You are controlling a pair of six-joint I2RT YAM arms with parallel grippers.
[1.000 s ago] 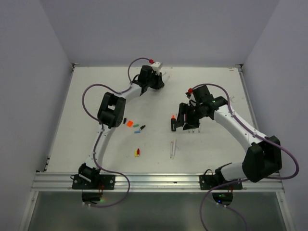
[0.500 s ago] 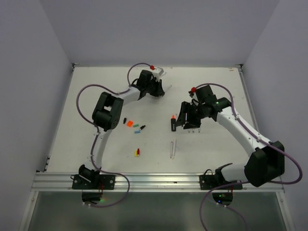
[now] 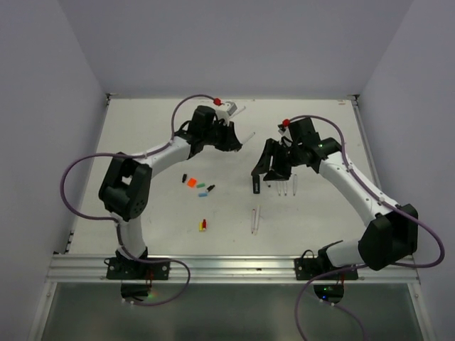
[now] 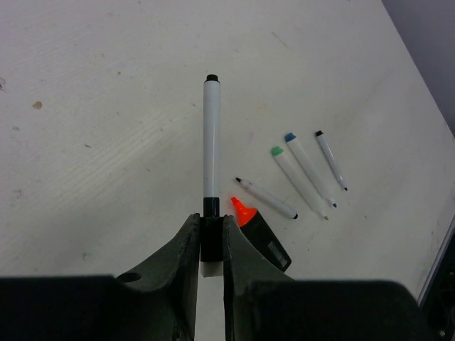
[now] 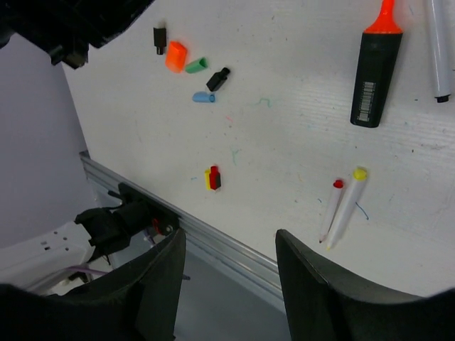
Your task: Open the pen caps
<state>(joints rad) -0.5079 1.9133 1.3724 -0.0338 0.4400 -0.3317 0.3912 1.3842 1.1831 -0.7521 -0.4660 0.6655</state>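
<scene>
My left gripper (image 3: pixel 232 140) is shut on the black end of a thin white pen (image 4: pixel 211 142), held above the table; the pen points away from the fingers (image 4: pixel 186 249). The pen also shows in the top view (image 3: pixel 246 136). My right gripper (image 3: pixel 264 170) is open and empty above the black highlighter (image 3: pixel 254 183); its fingers (image 5: pixel 160 284) frame the table's near edge. Loose caps lie left of centre: orange (image 5: pixel 175 55), green (image 5: pixel 197 65), blue (image 5: pixel 203 97), two black ones (image 5: pixel 218 78), and a red and yellow pair (image 5: pixel 213 177).
Several uncapped pens (image 4: pixel 298 177) lie beside the highlighter (image 4: pixel 263 234). Two more pens, with red (image 5: pixel 332 209) and yellow (image 5: pixel 348 202) ends, lie near the front. The metal rail (image 3: pixel 227 266) marks the near table edge. Grey walls enclose the table.
The left arm's elbow has swung out to the left, and its gripper has moved nearer and turned, so the pen now points right. The right gripper has shifted slightly back from the highlighter.
</scene>
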